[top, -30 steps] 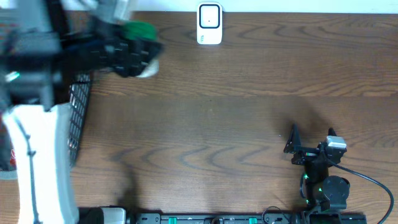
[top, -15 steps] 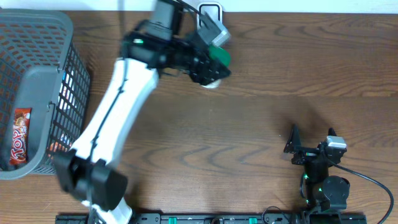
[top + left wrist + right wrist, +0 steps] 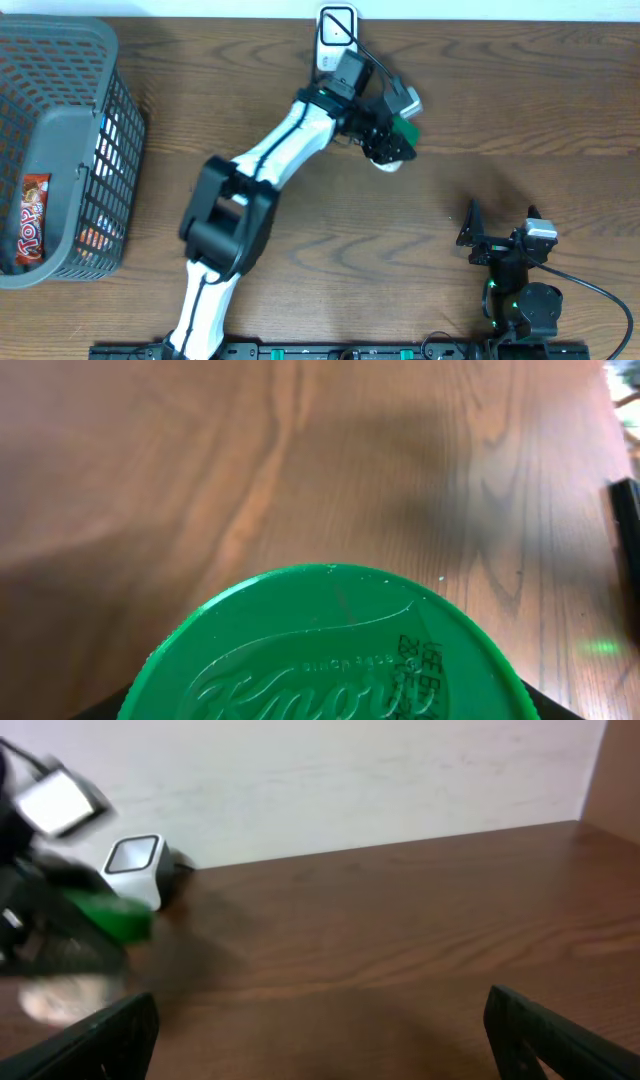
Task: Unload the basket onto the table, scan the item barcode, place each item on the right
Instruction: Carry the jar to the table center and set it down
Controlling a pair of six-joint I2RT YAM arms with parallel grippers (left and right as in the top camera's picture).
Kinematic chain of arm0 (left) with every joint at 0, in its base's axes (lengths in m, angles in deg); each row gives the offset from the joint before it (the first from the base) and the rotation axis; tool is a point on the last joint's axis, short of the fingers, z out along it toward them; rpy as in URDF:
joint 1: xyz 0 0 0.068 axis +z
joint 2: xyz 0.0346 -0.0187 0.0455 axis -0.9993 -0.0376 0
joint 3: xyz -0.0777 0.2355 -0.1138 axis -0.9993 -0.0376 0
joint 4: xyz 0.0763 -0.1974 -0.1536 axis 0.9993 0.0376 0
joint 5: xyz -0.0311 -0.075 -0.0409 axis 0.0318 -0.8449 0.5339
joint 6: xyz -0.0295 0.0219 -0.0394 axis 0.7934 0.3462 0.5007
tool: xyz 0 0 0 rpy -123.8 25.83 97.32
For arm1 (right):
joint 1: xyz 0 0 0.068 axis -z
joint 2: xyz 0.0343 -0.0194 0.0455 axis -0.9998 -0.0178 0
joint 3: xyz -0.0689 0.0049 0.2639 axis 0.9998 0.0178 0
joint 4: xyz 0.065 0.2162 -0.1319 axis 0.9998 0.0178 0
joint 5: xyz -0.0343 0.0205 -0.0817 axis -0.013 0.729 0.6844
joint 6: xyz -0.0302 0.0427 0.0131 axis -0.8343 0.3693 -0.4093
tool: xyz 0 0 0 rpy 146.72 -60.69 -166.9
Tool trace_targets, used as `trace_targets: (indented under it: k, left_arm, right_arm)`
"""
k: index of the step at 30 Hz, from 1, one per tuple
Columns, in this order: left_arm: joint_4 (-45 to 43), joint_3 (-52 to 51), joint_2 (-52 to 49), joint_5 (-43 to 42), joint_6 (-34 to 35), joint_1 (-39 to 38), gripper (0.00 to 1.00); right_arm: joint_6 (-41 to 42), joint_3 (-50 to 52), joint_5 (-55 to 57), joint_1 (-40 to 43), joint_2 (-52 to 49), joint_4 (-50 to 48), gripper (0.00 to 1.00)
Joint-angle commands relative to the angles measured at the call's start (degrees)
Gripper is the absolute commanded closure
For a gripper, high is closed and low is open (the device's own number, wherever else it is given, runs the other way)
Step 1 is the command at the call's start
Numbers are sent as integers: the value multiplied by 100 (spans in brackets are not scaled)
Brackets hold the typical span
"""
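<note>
The left gripper (image 3: 392,142) is clamped on a white jar with a green plastic lid (image 3: 405,130) in the upper centre of the overhead view, near the white box-shaped barcode scanner (image 3: 337,30) at the top edge. The right gripper (image 3: 502,212) sits at lower right, jaws wide apart and empty. A grey mesh basket (image 3: 60,32) stands at far left.

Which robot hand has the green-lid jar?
The left gripper, stretched out near the white scanner, holds the green-lidded jar. The right gripper sits open and empty near the table's front edge.
</note>
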Motion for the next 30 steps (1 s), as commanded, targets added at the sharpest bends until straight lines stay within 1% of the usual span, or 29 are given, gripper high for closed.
trace_targets:
  k: [1, 3, 7, 10, 14, 15, 21, 30]
  left_arm:
    - [-66, 0, -273, -667, -101, 74, 44]
    - [-61, -2, -413, -678, -129, 98, 44]
    - [-57, -122, -452, -1010, -577, 129, 43]
    - [-70, -122, -452, -1095, -649, 149, 40]
    - [-61, -122, -452, -1097, -682, 149, 32]
    - [-48, -122, -452, -1097, -682, 149, 28]
    - [-44, -122, -452, -1095, -702, 164, 16]
    - [26, -120, -426, -1097, -723, 319, 13]
  right_arm:
    - [-81, 11, -20, -17, 42, 24, 1]
    - [-81, 11, -20, -17, 42, 24, 1]
    - [-81, 9, -20, -17, 42, 24, 1]
    - [-81, 11, -20, -17, 42, 24, 1]
    - [-81, 11, -20, -17, 42, 24, 1]
    - [-81, 11, -20, -17, 42, 24, 1]
    - [-81, 11, -20, -17, 42, 24, 1]
    - [-81, 9, -20, -17, 42, 24, 1]
